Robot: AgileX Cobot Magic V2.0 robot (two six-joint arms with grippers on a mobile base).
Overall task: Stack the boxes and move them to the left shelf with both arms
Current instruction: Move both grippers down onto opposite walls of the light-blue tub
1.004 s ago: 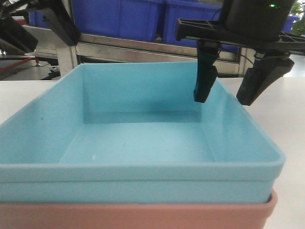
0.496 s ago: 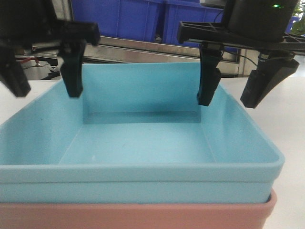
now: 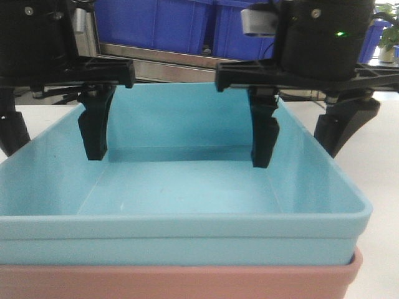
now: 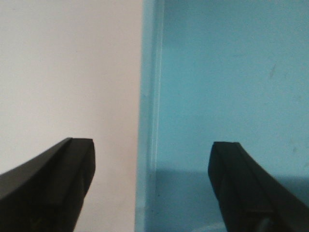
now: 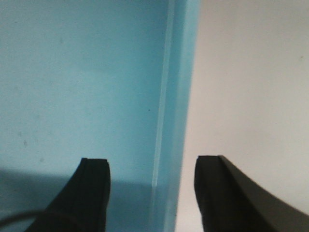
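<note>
**Over the stacked bins: both claws astride the blue rim**

Far left, front view: left gripper (image 3: 53,151) hung low, jaws wide apart, holding nothing. Outer finger sat outside the blue bin (image 3: 187,225) above the white table (image 3: 380,187). Inner finger dipped inside, close to the left wall near the back corner. Left wrist view agreed: gripper (image 4: 152,146) straddled the left rim, table under one finger, blue floor under the other. Contact with the wall could not be told.

Centre: blue bin was nested in the pink bin (image 3: 174,283), with only a strip of pink showing beneath the blue rim. Stack lay close to the camera, table visible on both sides. Behind it ran the shelf (image 3: 162,59) with its steel front bar, dark blue bins (image 3: 156,25) above.

Right: right gripper (image 3: 296,157) mirrored the left, jaws spread and empty. Inner finger was inside by the right wall, outer finger outside over the table. Right wrist view showed the gripper (image 5: 152,161) with the rim running between its fingers.
</note>
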